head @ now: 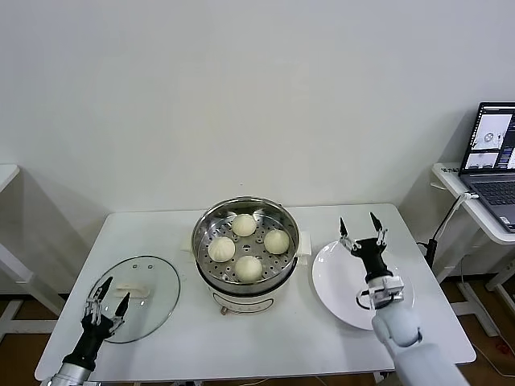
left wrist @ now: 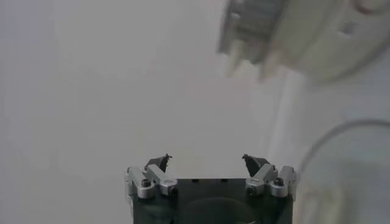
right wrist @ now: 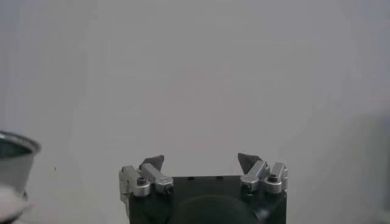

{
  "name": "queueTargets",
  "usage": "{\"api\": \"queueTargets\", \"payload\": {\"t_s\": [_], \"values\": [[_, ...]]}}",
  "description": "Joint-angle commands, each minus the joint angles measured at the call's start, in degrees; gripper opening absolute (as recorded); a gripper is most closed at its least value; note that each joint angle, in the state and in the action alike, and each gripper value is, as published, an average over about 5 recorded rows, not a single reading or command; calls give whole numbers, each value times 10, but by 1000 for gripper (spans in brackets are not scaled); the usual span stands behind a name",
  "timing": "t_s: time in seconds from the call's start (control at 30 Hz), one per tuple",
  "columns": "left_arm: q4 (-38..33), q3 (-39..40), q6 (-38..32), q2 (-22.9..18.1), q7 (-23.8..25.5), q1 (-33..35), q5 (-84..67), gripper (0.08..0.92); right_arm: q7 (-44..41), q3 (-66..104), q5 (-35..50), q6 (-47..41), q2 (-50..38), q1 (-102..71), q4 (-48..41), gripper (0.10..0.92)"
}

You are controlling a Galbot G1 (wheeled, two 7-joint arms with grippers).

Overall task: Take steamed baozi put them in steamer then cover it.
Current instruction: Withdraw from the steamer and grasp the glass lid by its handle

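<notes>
The steel steamer (head: 204, 231) stands at the table's middle with several cream-white baozi (head: 244, 224) on its perforated tray. The clear glass cover (head: 154, 287) lies flat on the table to the steamer's left, its cream handle (head: 133, 289) up. My left gripper (head: 110, 295) is open and empty over the cover's near left edge; it shows open in the left wrist view (left wrist: 206, 158). My right gripper (head: 359, 223) is open and empty, pointing up above the white plate (head: 334, 281); it also shows open in the right wrist view (right wrist: 201, 160), with the steamer's rim (right wrist: 13, 145) at the side.
The white table (head: 161, 221) holds the empty plate at the right. A second table (head: 451, 178) with an open laptop (head: 492, 153) stands at the far right. Another table's edge (head: 6, 173) shows at the far left.
</notes>
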Motion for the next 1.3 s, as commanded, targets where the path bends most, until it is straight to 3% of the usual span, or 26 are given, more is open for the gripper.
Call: {"api": "queueTargets", "payload": {"t_s": [0.03,0.77,1.3], "values": [[96,-25,-49,-10,-39,-24,127,823,6,58,-42,16,68,-65,-1,823],[116,-11,-26,-22,-21,-106,131,823,-2,58,-50,16,73,-70,-7,823],[121,18,11,-21,3,-125,100,823,-1,61,-58,17,75,-73,-6,823]]}}
